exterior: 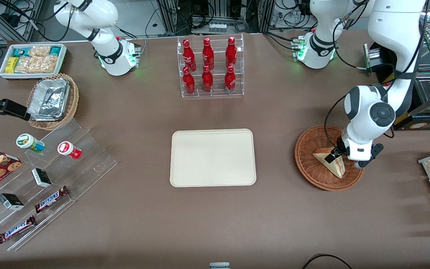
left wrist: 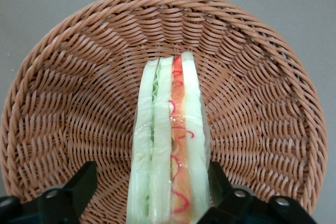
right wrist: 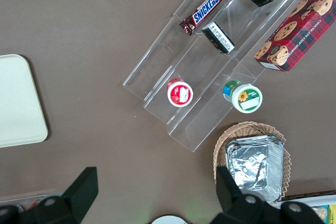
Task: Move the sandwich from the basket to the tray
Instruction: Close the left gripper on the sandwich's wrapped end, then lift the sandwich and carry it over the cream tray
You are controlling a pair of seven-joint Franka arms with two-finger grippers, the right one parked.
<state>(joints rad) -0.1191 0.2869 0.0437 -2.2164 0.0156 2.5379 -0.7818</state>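
While the gripper (exterior: 335, 154) straddles the sandwich (exterior: 331, 161), squeeze gently on the bread faces.
Seen from the wrist, the spread fingers (left wrist: 79, 187) flank the sandwich (left wrist: 169, 145), which stands on edge between them, one finger with a clear gap and the other close against it. It rests in the basket (exterior: 308, 164), so lift straight up to clear the rim before crossing to the tray (exterior: 212, 157), which lies well apart, toward the parked arm's end.
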